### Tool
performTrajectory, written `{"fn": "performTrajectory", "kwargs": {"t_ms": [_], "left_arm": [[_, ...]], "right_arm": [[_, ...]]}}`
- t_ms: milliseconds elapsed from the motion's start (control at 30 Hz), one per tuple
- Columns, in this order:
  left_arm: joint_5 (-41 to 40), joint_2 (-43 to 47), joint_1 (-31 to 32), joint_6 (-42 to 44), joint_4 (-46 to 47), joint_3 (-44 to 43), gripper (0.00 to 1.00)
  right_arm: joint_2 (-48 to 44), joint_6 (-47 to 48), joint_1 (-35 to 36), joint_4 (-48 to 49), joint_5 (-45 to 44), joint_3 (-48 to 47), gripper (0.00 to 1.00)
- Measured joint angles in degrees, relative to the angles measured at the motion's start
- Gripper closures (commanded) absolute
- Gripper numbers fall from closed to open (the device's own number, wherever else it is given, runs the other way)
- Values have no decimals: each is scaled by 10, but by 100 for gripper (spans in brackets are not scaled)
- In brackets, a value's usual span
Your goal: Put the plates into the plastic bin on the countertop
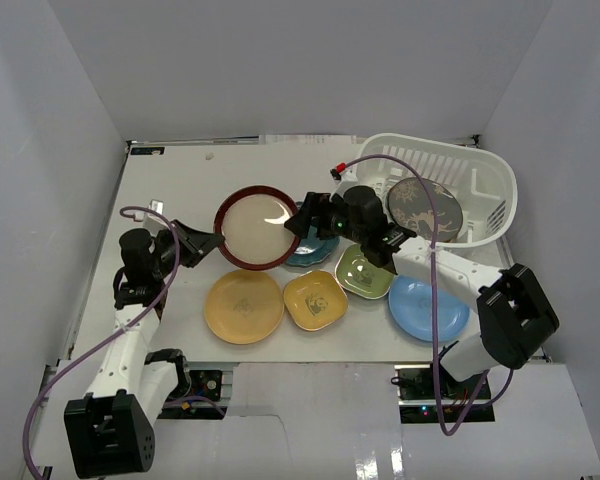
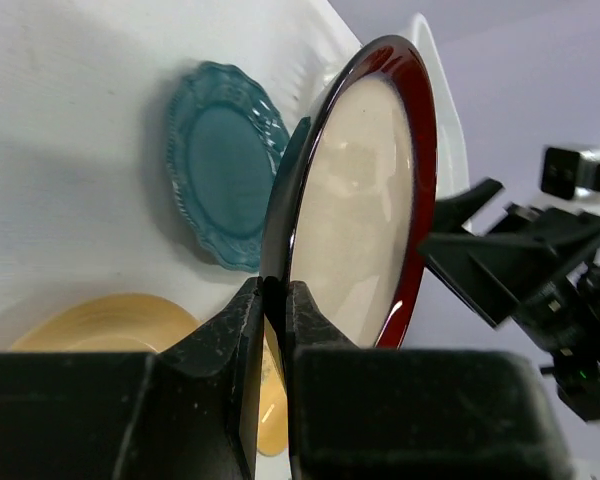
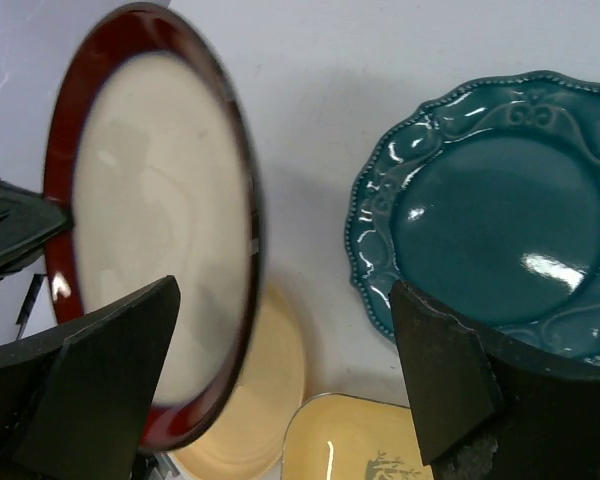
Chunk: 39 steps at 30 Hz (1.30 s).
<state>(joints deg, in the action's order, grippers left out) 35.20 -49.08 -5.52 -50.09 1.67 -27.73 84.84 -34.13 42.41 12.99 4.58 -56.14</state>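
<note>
Gripping is confirmed on the left side: my left fingers (image 1: 205, 240) are clenched on the left rim of the red-rimmed cream plate (image 1: 255, 228), one finger pressed to each face of that rim, as the left wrist view shows plainly. That plate is lifted off the counter (image 1: 180, 190) and tilted, standing left of centre and just far of the round yellow plate (image 1: 243, 306). My right fingers (image 1: 305, 222) are spread wide and grasp nothing; they hang just beside the held plate's right edge, above the scalloped teal plate (image 3: 520, 220), which lies flat on the counter. Whether they touch the held plate I cannot tell. The plastic bin (image 1: 490, 200) sits at the far right of the counter, well apart from the held plate. One dish is inside it: the dark grey plate (image 1: 425, 208), leaning rather than lying flat. Four more dishes lie flat in a near row. The round yellow plate is leftmost, the small square yellow plate (image 1: 315, 300) just beside it on the right. The green plate (image 1: 365, 272) comes next, slightly farther back, and the light blue plate (image 1: 428, 308) is rightmost, partly under my right arm.
</note>
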Motion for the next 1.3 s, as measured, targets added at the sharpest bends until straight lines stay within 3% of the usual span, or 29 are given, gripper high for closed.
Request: {"fn": "performTrajectory", "kwargs": {"t_ms": [67,100,167,200,300,400,433,567,600,700,833,1100,1300], "left_arm": [[26,-1,1,-6,15,0,100],[38,-2,1,-10,25,0,100],[55,-4,1,-13,41,0,100],[62,-6,1,-13,46,0,100],[69,-15,5,-11,51,0,100],[72,-29,8,-5,54,0,98],[75,-34,9,-5,57,0,96],[91,-56,17,-10,67,-3,64],[99,-61,19,-19,73,-4,49],[123,-71,25,-28,85,-26,31],[125,-90,30,-19,94,-68,22],[83,-233,58,2,80,-115,20],[47,-347,99,19,24,-191,19]], "right_arm": [[0,-5,-9,0,2,7,4],[0,-10,-12,2,5,10,7],[-1,-18,-14,14,17,19,22],[-1,-25,-14,24,22,24,41],[-3,-60,-16,62,46,45,74],[-7,-106,-29,105,77,72,90],[-8,-121,-36,117,87,78,92],[-20,-145,-51,135,104,92,92],[-28,-148,-56,133,105,96,92],[-69,-140,-85,103,118,108,92],[-136,-130,-186,36,143,114,92],[-230,-87,-509,-49,132,111,92],[-198,-73,-598,-86,116,125,92]]}}
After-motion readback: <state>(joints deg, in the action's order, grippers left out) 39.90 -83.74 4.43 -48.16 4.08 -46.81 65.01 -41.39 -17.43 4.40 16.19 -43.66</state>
